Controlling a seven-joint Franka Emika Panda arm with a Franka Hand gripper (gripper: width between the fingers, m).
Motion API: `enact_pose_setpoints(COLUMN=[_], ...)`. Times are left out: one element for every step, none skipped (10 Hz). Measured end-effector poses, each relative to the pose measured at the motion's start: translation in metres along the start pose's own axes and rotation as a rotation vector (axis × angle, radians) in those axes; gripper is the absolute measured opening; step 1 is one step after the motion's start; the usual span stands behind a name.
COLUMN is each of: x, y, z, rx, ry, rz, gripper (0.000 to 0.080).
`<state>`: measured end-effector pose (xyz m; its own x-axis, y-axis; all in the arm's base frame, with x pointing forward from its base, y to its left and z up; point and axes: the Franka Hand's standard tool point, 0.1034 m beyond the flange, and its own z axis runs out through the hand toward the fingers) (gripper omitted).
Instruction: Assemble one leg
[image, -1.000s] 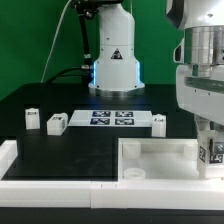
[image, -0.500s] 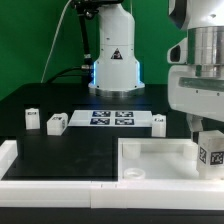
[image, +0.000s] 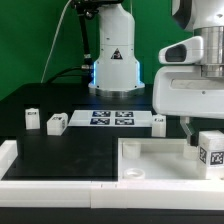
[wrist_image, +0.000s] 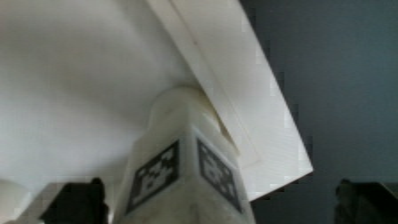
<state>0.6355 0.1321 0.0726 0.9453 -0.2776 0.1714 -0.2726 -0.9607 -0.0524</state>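
The leg (image: 210, 150) stands upright at the corner of the large white panel (image: 150, 160) on the exterior view's right, its square marker facing the camera and its long axis vertical. In the wrist view the same leg (wrist_image: 183, 150) rises toward the camera from the panel's pale surface, markers showing on two of its side faces. It looks like a small, stiff, light block of smooth plastic: unlikely to bend or break, but easy to tip or twist if nudged sideways. The flat opposite side faces, near the upper half, would give the best hold.

The gripper (image: 200, 128) sits above and slightly behind the leg with its jaws spread wide, holding nothing; in the wrist view the dark fingertips (wrist_image: 75, 203) stand clear on either side of the leg.

Further out on the black table (image: 70, 150), three more legs lie near the marker board (image: 110, 119), well apart from the panel.
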Motion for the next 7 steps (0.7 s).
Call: enact_pose_setpoints(x=[0.0016, 0.0035, 0.0048, 0.005, 0.0055, 0.0055, 0.0055], y=[0.0018, 0.0053, 0.0079, 0.0083, 0.0095, 0.0099, 0.0099], z=[-0.0009, -0.0009, -0.0009, -0.0009, -0.0007, -0.0005, -0.0004], rx=[-0.003, -0.008, -0.016, -0.017, -0.024, -0.024, -0.024], ry=[0.002, 0.004, 0.005, 0.005, 0.005, 0.005, 0.005], rz=[-0.11, -0.217, -0.31, -0.325, -0.396, -0.388, -0.369], gripper=[0.0649, 0.0649, 0.0649, 0.0649, 0.0649, 0.0649, 0.0519])
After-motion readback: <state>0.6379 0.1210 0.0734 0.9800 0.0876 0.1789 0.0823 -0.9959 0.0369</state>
